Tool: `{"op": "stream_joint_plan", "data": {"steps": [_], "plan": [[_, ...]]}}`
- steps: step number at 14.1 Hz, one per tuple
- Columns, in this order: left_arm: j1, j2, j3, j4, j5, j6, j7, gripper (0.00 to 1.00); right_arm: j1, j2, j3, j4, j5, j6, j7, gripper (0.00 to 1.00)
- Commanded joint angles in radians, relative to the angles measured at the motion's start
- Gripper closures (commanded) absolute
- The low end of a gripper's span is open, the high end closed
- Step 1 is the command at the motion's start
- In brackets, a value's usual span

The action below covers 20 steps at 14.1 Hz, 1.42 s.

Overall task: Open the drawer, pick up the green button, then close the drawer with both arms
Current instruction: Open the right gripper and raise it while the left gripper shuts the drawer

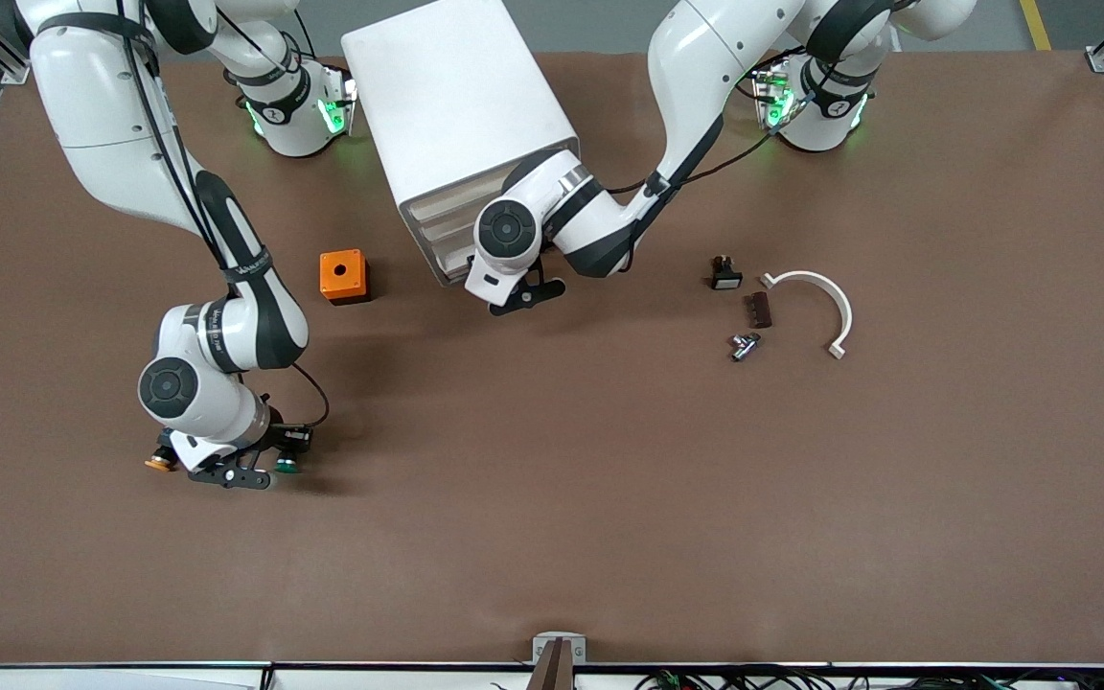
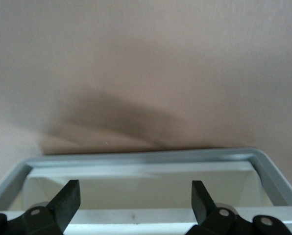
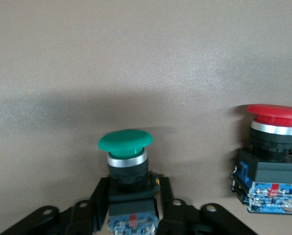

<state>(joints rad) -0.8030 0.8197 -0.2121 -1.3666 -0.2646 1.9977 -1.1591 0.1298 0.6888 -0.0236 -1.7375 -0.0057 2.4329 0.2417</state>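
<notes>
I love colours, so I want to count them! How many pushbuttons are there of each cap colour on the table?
Green-capped pushbutton: 1
Red-capped pushbutton: 1
Orange-capped pushbutton: 1
Total: 3

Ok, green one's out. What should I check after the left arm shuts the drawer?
1. Green button out of the drawer, at the right gripper toward the right arm's end of the table: ok.
2. Right gripper free of the button: cannot tell.
3. Red button apart from the green one: ok.
4. Left gripper open, at the drawer's front: ok.
5. Drawer shut: ok.
6. Nothing sticking up in the drawer: cannot tell, it is shut.
</notes>
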Motion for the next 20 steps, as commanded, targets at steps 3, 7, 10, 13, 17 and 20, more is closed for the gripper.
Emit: {"op": "stream_joint_plan", "data": {"steps": [3, 7, 10, 13, 17, 20], "plan": [[-0.011, 0.007, 0.0, 0.009, -0.064, -0.011, 0.006, 0.0, -0.01, -0.011, 0.004, 0.042, 0.003, -0.046, -0.01, 0.0], [-0.013, 0.012, 0.0, 0.007, -0.1, -0.01, 0.004, 0.0, -0.013, -0.092, 0.001, 0.078, 0.001, -0.196, -0.059, 0.0], [-0.013, 0.013, 0.0, 0.007, -0.101, -0.01, 0.004, 0.0, -0.032, -0.141, -0.001, 0.176, 0.001, -0.407, -0.119, 0.0], [0.002, 0.001, 0.0, 0.007, -0.099, -0.016, 0.009, 0.0, -0.036, -0.198, -0.004, 0.226, -0.002, -0.544, -0.142, 0.0], [0.073, -0.02, 0.002, 0.009, -0.084, -0.017, 0.019, 0.0, -0.103, -0.297, -0.004, 0.245, -0.003, -0.733, -0.206, 0.0], [0.123, -0.066, 0.003, 0.009, -0.061, -0.04, 0.152, 0.0, -0.185, -0.369, -0.001, 0.245, 0.004, -0.83, -0.26, 0.0]]}}
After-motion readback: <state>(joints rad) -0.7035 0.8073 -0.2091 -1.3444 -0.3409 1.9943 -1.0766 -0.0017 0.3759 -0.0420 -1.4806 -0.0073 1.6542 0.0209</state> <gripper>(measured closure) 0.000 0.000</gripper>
